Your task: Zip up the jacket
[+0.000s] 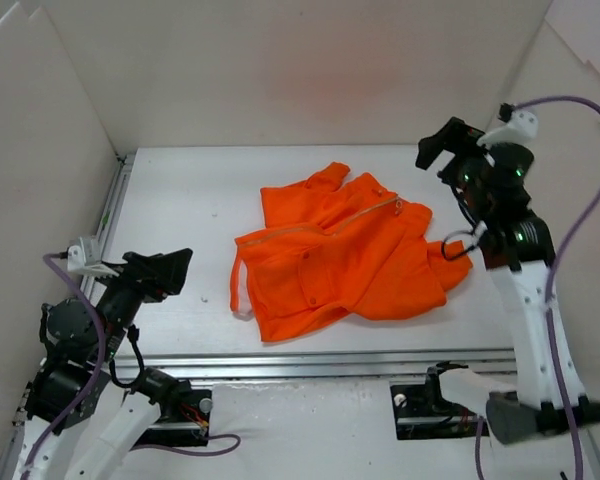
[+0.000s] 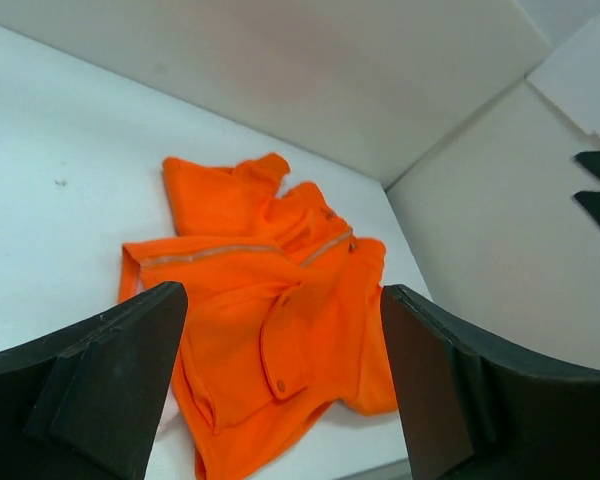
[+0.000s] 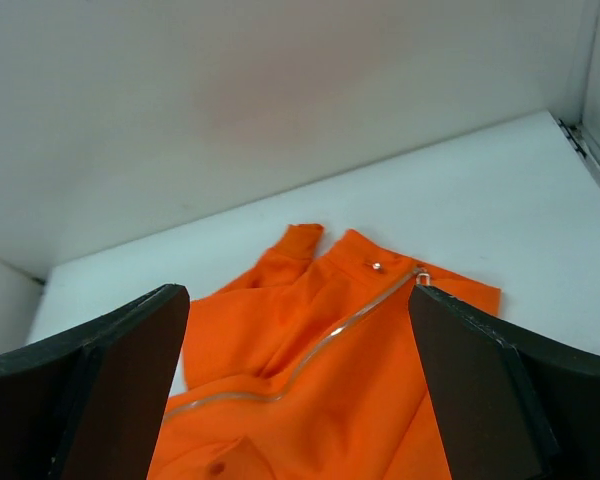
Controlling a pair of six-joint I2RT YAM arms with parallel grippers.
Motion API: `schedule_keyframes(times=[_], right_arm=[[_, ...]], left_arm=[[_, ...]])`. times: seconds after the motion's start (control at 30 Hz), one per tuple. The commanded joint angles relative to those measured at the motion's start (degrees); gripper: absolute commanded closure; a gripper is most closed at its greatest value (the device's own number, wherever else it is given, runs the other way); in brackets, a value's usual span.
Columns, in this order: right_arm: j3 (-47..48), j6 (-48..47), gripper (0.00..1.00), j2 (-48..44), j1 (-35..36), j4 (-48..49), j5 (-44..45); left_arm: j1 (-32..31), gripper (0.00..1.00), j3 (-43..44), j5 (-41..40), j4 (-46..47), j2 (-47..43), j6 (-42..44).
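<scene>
White walls [image 1: 280,70] ring your white counter [image 1: 180,200]; the orange jacket [image 1: 360,265] lies rumpled, zipper strip [image 1: 320,228] showing. Your left gripper [image 1: 175,272] and right gripper [image 1: 430,150]: jaws apart, empty.

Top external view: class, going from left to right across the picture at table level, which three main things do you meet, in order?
Left gripper → orange jacket, lying flat on the table → right gripper, raised beyond the jacket's far right corner.

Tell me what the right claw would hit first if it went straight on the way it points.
Probably the white back wall: the open right claw points almost level, high above the jacket, though depth is unclear.
</scene>
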Motion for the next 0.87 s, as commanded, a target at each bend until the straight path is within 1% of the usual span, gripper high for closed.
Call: schedule_keyframes(times=[0.0, 0.03, 0.07, 0.1, 0.13, 0.2, 0.23, 0.27, 0.3, 0.37, 0.43, 0.5, 0.53, 0.63, 0.83], right_arm=[[-7.70, 3.04, 0.02, -13.62, 1.47, 2.99, -1.31], [-12.59, 3.66, 0.02, -16.70, 1.56, 2.56, -1.92], [-15.25, 4.27, 0.02, -23.17, 1.74, 2.38, -3.58], [-20.15, 4.45, 0.02, -26.54, 1.82, 2.20, -5.51], [-22.29, 4.80, 0.02, -32.93, 1.83, 1.85, -6.40], [-27.38, 5.95, 0.02, -38.41, 1.91, -1.13, -7.55], [-28.63, 5.86, 0.02, -43.14, 2.00, -2.53, -7.99], [-29.60, 5.60, 0.02, -45.10, 2.09, -6.46, -8.08], [-31.08, 5.60, 0.02, -48.69, 1.92, -8.41, -7.82], [-32.50, 5.42, 0.02, -52.05, 1.91, -14.29, -6.85], [-34.08, 5.42, 0.02, -56.78, 1.91, -17.64, -4.93], [-35.05, 5.25, 0.02, -59.52, 1.91, -21.43, -3.60], [-35.05, 5.07, 0.02, -61.71, 1.91, -22.49, -0.90], [-34.97, 4.90, 0.02, -64.01, 1.91, -26.00, 1.49], [-34.62, 4.98, 0.02, -62.96, 2.09, -27.24, -0.34]], left_arm=[[0.31, 0.20, -1.07, 8.98, 5.30, 2.85, 0.50], [0.31, 0.20, -1.16, 10.29, 5.22, 2.85, 0.76], [0.31, 0.20, -1.16, 10.57, 5.04, 2.59, 1.02], [0.31, 0.20, -1.16, 11.01, 4.78, 2.24, 1.37], [0.31, 0.20, -1.16, 11.53, 4.43, 1.71, 1.90], [0.31, 0.20, -0.90, 11.63, 2.77, -0.05, 3.57], [0.31, 0.20, -0.29, 11.45, 1.97, -0.83, 4.10], [0.31, 0.20, 0.16, 11.28, 1.10, -2.06, 5.23], [0.31, 0.20, 0.86, 10.93, -0.83, -2.59, 5.77], [0.31, 0.20, 1.30, 10.57, -2.68, -3.91, 6.47], [0.31, 0.20, 1.04, 10.57, -4.80, -4.88, 6.74], [0.31, 0.21, 0.60, 10.57, -6.38, -5.50, 6.56], [0.31, 0.21, -0.01, 10.57, -6.65, -6.02, 6.47], [0.31, 0.22, -0.11, 9.69, -7.70, -6.64, 6.21], [0.31, 0.22, 1.30, 10.31, -8.23, -4.89, 6.21]])
